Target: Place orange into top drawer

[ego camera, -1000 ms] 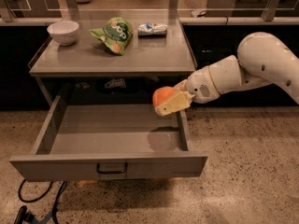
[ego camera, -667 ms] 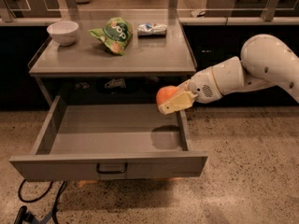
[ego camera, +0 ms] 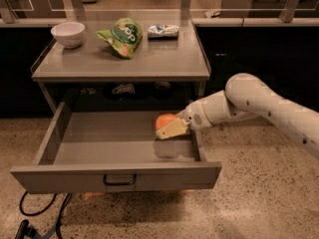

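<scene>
1. The gripper (ego camera: 167,127) hangs over the right end of the open top drawer (ego camera: 99,148). It sits on a white arm (ego camera: 249,101) that reaches in from the 3 o'clock side of the view.
2. Its fingers are clenched on the orange (ego camera: 163,119). One pale finger (ego camera: 174,128) crosses the fruit's lower front, and the other is hidden behind it.
3. The orange is inside the drawer's outline, near the right wall and above the drawer floor. A dark shadow (ego camera: 169,148) lies at 6 o'clock of it.
4. The drawer stands pulled far out, with its black handle (ego camera: 119,179) at 7 o'clock of the orange.
5. On the table (ego camera: 164,61) at 12 o'clock of the drawer sit a white bowl (ego camera: 68,34), a green snack bag (ego camera: 121,36) at its 3 o'clock, and a small packet (ego camera: 163,30) further towards 3 o'clock.
6. Black cables (ego camera: 30,218) lie on the floor at 7 o'clock of the drawer.
</scene>
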Robot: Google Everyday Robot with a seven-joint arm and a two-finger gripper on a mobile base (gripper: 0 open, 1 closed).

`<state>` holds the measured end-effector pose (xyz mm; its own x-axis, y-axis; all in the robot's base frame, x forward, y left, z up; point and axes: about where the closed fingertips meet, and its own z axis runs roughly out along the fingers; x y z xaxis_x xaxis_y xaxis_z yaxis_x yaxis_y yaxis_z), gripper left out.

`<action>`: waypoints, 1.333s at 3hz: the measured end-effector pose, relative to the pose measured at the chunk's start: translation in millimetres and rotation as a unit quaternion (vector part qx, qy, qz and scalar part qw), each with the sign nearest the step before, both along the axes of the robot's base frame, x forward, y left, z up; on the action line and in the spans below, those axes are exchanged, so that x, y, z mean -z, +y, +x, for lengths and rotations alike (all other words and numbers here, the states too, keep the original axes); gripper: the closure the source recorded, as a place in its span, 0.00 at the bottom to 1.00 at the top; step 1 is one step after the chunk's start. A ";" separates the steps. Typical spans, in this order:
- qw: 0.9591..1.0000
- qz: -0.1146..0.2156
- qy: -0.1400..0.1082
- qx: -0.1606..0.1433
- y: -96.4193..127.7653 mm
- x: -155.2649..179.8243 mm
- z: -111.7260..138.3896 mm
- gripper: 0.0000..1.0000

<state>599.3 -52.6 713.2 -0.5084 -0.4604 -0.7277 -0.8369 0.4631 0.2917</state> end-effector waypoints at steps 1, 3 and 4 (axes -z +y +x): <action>0.999 -0.023 0.028 -0.024 30.5 49.9 1.0 1.00; 0.999 -0.023 0.028 -0.029 35.8 51.4 0.9 0.81; 0.999 -0.023 0.028 -0.029 35.8 51.4 0.9 0.58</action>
<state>600.2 -16.7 661.8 -0.5194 -0.5231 -0.6757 -0.8456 0.4283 0.3185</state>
